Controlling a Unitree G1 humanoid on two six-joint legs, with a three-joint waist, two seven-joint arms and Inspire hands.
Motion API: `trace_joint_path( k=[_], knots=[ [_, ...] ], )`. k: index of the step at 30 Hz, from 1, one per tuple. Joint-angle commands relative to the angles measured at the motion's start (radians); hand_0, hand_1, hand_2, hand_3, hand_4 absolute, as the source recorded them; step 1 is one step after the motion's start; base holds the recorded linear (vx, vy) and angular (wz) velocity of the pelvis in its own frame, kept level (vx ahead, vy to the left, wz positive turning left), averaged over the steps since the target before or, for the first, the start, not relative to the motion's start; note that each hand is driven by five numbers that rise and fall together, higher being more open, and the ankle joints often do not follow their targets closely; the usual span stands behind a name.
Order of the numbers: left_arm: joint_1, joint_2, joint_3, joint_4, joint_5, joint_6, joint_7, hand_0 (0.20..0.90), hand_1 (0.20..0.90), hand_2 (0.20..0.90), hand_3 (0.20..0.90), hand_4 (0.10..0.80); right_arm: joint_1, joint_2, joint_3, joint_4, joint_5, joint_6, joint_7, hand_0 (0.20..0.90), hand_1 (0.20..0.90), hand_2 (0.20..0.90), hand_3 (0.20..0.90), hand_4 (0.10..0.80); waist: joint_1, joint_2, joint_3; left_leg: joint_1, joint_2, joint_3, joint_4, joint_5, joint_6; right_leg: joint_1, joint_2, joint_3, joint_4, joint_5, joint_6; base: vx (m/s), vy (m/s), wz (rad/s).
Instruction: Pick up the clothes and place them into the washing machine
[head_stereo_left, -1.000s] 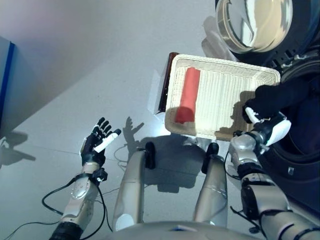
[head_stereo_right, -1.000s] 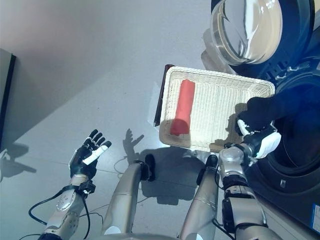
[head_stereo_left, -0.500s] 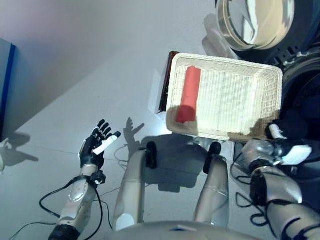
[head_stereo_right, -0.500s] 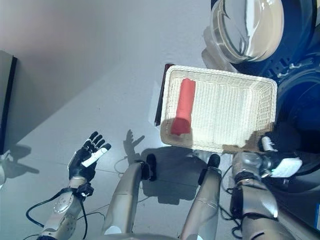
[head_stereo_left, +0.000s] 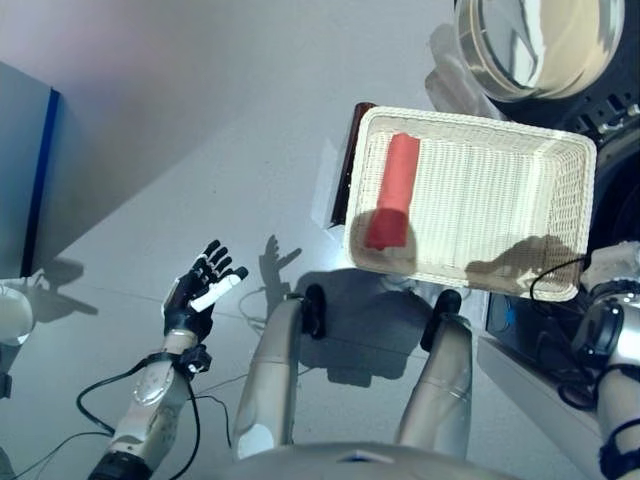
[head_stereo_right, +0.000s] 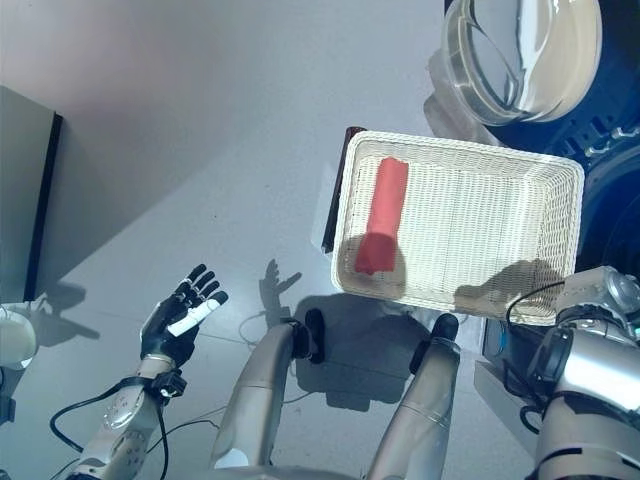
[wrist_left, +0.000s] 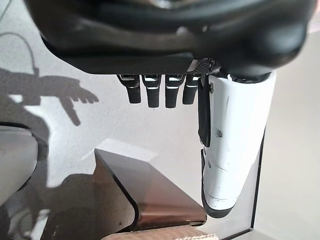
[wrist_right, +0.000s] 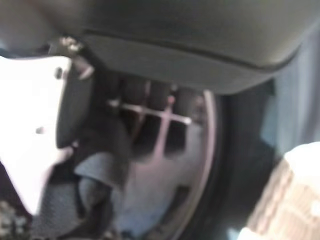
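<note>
Since a second ago the right hand (wrist_right: 75, 125) has carried the dark crumpled cloth (wrist_right: 100, 175) (still gripped) from the white wicker basket (head_stereo_left: 570, 215) into the drum, so release comes next.

R robot hand (wrist_right: 75, 130) blurred in drum, grip unclear; washing machine (head_stereo_left: 610, 120) cut off at frame edge.

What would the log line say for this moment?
left hand: open, idle | right hand: at washer drum with dark cloth | basket: red roll inside

Red cloth roll (head_stereo_left: 390, 190) in white wicker basket (head_stereo_left: 570, 215); grey floor (head_stereo_left: 200, 120).
</note>
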Motion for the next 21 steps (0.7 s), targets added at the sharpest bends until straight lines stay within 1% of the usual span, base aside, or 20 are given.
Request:
trace_joint_path(
  k=[1, 2, 3, 4, 8, 9, 10, 11, 12, 13, 14, 15, 16, 17, 18, 19, 21],
  knots=[
    [0.054, 0.050, 0.044, -0.076, -0.015, -0.048, 0.005, 0.900, 0.900, 0.900, 0.900, 0.800, 0.050, -0.144, 0.023, 0.025, 0.059, -0.144, -0.032, 0.200, 0.200, 0.200, 0.200, 0.300, -0.012, 0.015, -0.071, -0.004, 0.045, -0.090, -0.146, 0.143, -0.139, 0.005, -0.015, 0.023, 0.012, -0.019, -0.044, 0.000, 0.000, 0.00],
    [0.057, 0.049, 0.049, -0.074, -0.018, -0.044, 0.006, 0.900, 0.900, 0.900, 0.900, 0.800, 0.048, -0.151, 0.007, 0.031, 0.087, -0.155, -0.033, 0.200, 0.200, 0.200, 0.200, 0.300, -0.012, 0.019, -0.072, -0.006, 0.045, -0.090, -0.146, 0.142, -0.138, 0.005, -0.016, 0.023, 0.013, -0.020, -0.044, 0.114, 0.001, 0.00],
    [0.057, 0.052, 0.050, -0.076, -0.025, -0.040, 0.005, 0.900, 0.900, 0.900, 0.900, 0.800, 0.051, -0.158, -0.003, 0.035, 0.111, -0.159, -0.027, 0.200, 0.200, 0.200, 0.200, 0.300, -0.009, 0.020, -0.080, 0.000, 0.045, -0.091, -0.141, 0.121, -0.140, 0.012, -0.018, 0.021, 0.021, -0.041, -0.038, 0.000, 0.000, 0.00],
    [0.060, 0.052, 0.051, -0.076, -0.029, -0.037, 0.004, 0.900, 0.900, 0.900, 0.900, 0.800, 0.051, -0.163, -0.011, 0.040, 0.127, -0.162, -0.028, 0.200, 0.200, 0.200, 0.200, 0.300, -0.011, 0.023, -0.076, -0.009, 0.041, -0.089, -0.145, 0.142, -0.138, 0.005, -0.019, 0.021, 0.013, -0.020, -0.042, 0.021, 0.009, 0.03],
    [0.064, 0.054, 0.048, -0.081, -0.044, -0.034, 0.000, 0.900, 0.900, 0.900, 0.900, 0.800, 0.049, -0.155, -0.012, 0.016, 0.155, -0.179, 0.000, 0.200, 0.200, 0.200, 0.200, 0.300, -0.013, 0.025, -0.080, -0.013, 0.040, -0.088, -0.145, 0.142, -0.136, 0.004, -0.018, 0.023, 0.010, -0.018, -0.042, 0.006, 0.004, 0.02],
    [0.063, 0.054, 0.048, -0.081, -0.046, -0.033, -0.001, 0.900, 0.900, 0.900, 0.900, 0.800, 0.048, -0.153, -0.016, 0.015, 0.164, -0.183, 0.007, 0.831, 0.831, 0.831, 0.831, 0.751, -0.012, 0.023, -0.085, -0.005, 0.041, -0.088, -0.145, 0.127, -0.137, 0.010, -0.017, 0.023, 0.013, -0.032, -0.039, 0.103, -0.014, 0.01],
    [0.062, 0.056, 0.046, -0.080, -0.045, -0.032, -0.002, 0.900, 0.900, 0.900, 0.900, 0.800, 0.048, -0.150, -0.018, 0.015, 0.175, -0.188, 0.012, 0.900, 0.900, 0.900, 0.900, 0.800, -0.012, 0.022, -0.086, -0.002, 0.043, -0.088, -0.145, 0.121, -0.138, 0.012, -0.016, 0.023, 0.014, -0.036, -0.038, 0.000, 0.000, 0.00],
    [0.062, 0.057, 0.042, -0.080, -0.044, -0.032, -0.005, 0.900, 0.900, 0.900, 0.900, 0.800, 0.046, -0.146, -0.018, 0.012, 0.181, -0.191, 0.021, 0.900, 0.900, 0.900, 0.900, 0.800, -0.013, 0.023, -0.080, -0.009, 0.041, -0.086, -0.149, 0.143, -0.134, 0.006, -0.016, 0.023, 0.005, -0.015, -0.042, 0.019, 0.007, -0.03],
    [0.058, 0.057, 0.040, -0.080, -0.044, -0.032, -0.006, 0.900, 0.900, 0.900, 0.900, 0.800, 0.043, -0.142, -0.014, 0.011, 0.184, -0.193, 0.029, 0.900, 0.900, 0.900, 0.900, 0.800, -0.012, 0.021, -0.085, -0.002, 0.042, -0.086, -0.149, 0.127, -0.136, 0.013, -0.016, 0.022, 0.009, -0.030, -0.038, -0.073, 0.026, -0.04],
    [0.060, 0.058, 0.039, -0.079, -0.043, -0.031, -0.008, 0.900, 0.900, 0.900, 0.900, 0.800, 0.042, -0.141, -0.011, 0.010, 0.183, -0.194, 0.031, 0.900, 0.900, 0.900, 0.900, 0.800, -0.014, 0.022, -0.080, -0.008, 0.041, -0.085, -0.151, 0.144, -0.134, 0.009, -0.017, 0.022, 0.003, -0.015, -0.042, 0.000, 0.000, 0.00],
    [0.059, 0.057, 0.038, -0.079, -0.043, -0.031, -0.008, 0.900, 0.900, 0.900, 0.900, 0.800, 0.039, -0.138, -0.005, 0.009, 0.179, -0.195, 0.034, 0.900, 0.900, 0.900, 0.900, 0.800, -0.013, 0.021, -0.080, -0.007, 0.040, -0.086, -0.152, 0.144, -0.133, 0.012, -0.017, 0.021, 0.003, -0.014, -0.041, 0.038, 0.003, 0.00],
    [0.057, 0.056, 0.037, -0.076, -0.044, -0.031, -0.008, 0.900, 0.900, 0.900, 0.900, 0.800, 0.035, -0.135, -0.003, 0.007, 0.178, -0.197, 0.036, 0.900, 0.900, 0.900, 0.900, 0.800, -0.011, 0.020, -0.085, 0.003, 0.041, -0.087, -0.150, 0.122, -0.137, 0.021, -0.015, 0.021, 0.009, -0.036, -0.037, 0.111, -0.009, -0.01],
    [0.055, 0.055, 0.037, -0.073, -0.045, -0.032, -0.006, 0.900, 0.900, 0.900, 0.900, 0.800, 0.031, -0.129, 0.000, 0.005, 0.177, -0.201, 0.035, 0.900, 0.900, 0.900, 0.900, 0.800, -0.013, 0.019, -0.083, 0.006, 0.040, -0.088, -0.151, 0.123, -0.137, 0.027, -0.014, 0.019, 0.005, -0.036, -0.037, 0.000, 0.000, 0.00],
    [0.050, 0.055, 0.034, -0.068, -0.045, -0.033, -0.004, 0.900, 0.900, 0.900, 0.900, 0.800, 0.026, -0.120, 0.007, 0.003, 0.174, -0.201, 0.038, 0.900, 0.900, 0.900, 0.900, 0.800, -0.012, 0.017, -0.077, 0.000, 0.038, -0.086, -0.156, 0.147, -0.134, 0.027, -0.015, 0.015, -0.006, -0.013, -0.040, 0.000, 0.000, 0.00],
    [0.046, 0.053, 0.033, -0.065, -0.044, -0.035, -0.003, 0.900, 0.900, 0.900, 0.900, 0.800, 0.021, -0.110, 0.013, -0.002, 0.171, -0.202, 0.042, 0.900, 0.900, 0.900, 0.900, 0.800, -0.011, 0.016, -0.079, 0.009, 0.039, -0.088, -0.156, 0.132, -0.136, 0.038, -0.015, 0.012, -0.006, -0.027, -0.037, -0.089, 0.007, -0.01],
    [0.044, 0.052, 0.032, -0.064, -0.042, -0.037, -0.002, 0.900, 0.900, 0.900, 0.900, 0.800, 0.015, -0.099, 0.023, -0.012, 0.166, -0.201, 0.051, 0.900, 0.900, 0.900, 0.900, 0.800, -0.012, 0.015, -0.071, 0.007, 0.037, -0.088, -0.166, 0.156, -0.134, 0.041, -0.015, 0.006, -0.021, -0.004, -0.041, 0.000, 0.000, 0.00],
    [0.041, 0.052, 0.032, -0.067, -0.039, -0.045, -0.003, 0.900, 0.900, 0.900, 0.900, 0.800, 0.007, -0.064, 0.065, -0.039, 0.138, -0.188, 0.089, 0.900, 0.900, 0.900, 0.900, 0.800, -0.012, 0.011, -0.064, 0.019, 0.038, -0.089, -0.182, 0.165, -0.133, 0.057, -0.012, 0.001, -0.038, 0.005, -0.041, -0.035, 0.005, -0.01]
  ],
)
